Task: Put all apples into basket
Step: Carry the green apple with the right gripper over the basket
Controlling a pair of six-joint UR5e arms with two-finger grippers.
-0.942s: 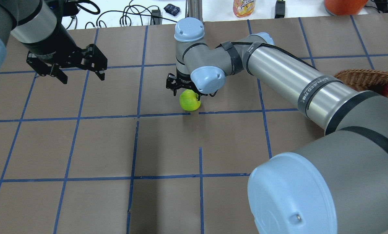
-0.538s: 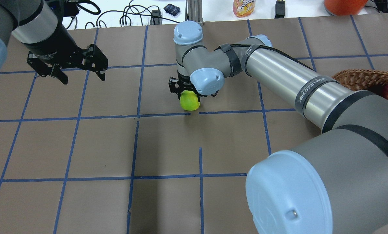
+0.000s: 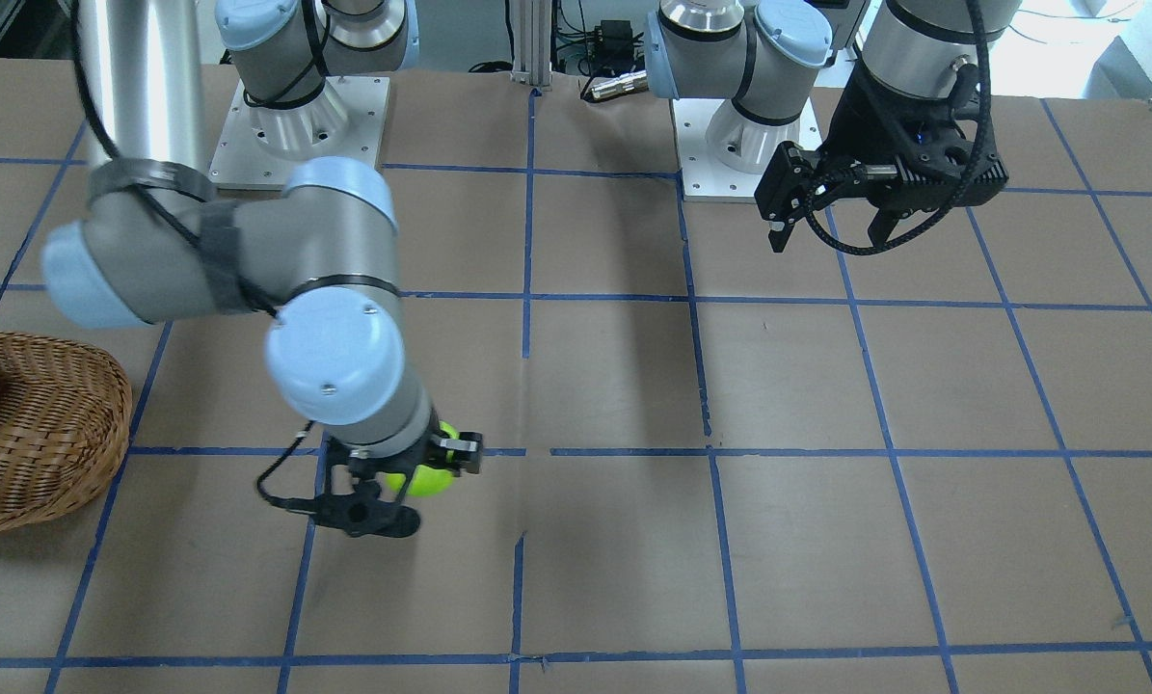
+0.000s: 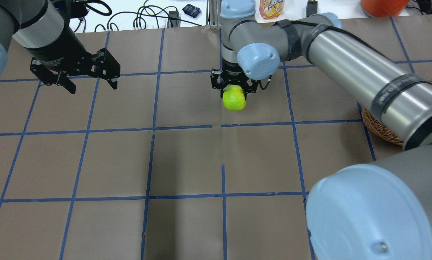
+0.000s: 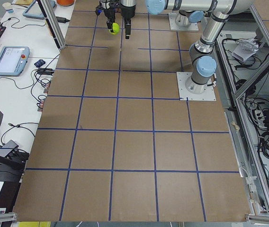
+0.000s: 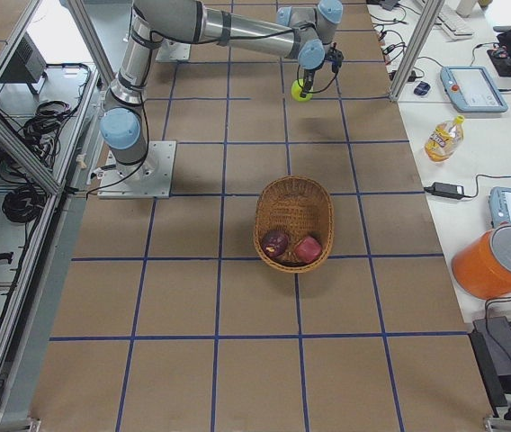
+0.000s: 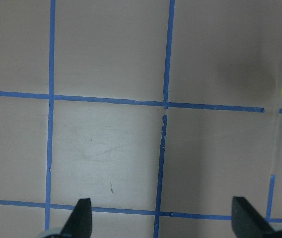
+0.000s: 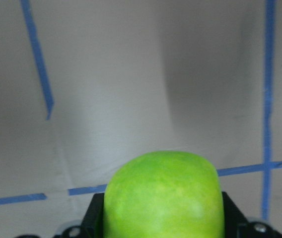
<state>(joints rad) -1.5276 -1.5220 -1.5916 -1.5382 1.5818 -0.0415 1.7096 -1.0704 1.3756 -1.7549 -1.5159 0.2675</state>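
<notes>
My right gripper (image 4: pixel 233 94) is shut on the yellow-green apple (image 4: pixel 234 100) and holds it above the table, left of the basket (image 4: pixel 376 124). The apple fills the lower part of the right wrist view (image 8: pixel 163 196) and also shows in the front view (image 3: pixel 428 474) and the right side view (image 6: pixel 301 90). The wicker basket (image 6: pixel 266 200) holds the maroon apple (image 6: pixel 275 242) and the red apple (image 6: pixel 307 249). My left gripper (image 4: pixel 92 86) is open and empty, hovering at the far left; its fingertips (image 7: pixel 81 218) show over bare paper.
Brown paper with blue tape lines covers the table. A juice bottle (image 6: pixel 442 137), an orange bucket (image 6: pixel 498 261), tablets and cables lie on the white bench beyond the far edge. The arm bases (image 3: pixel 296 125) stand at the robot's side.
My right gripper closed on the yellow-green apple, lifted it off the table and carried it right and farther away. The left arm has not moved.
</notes>
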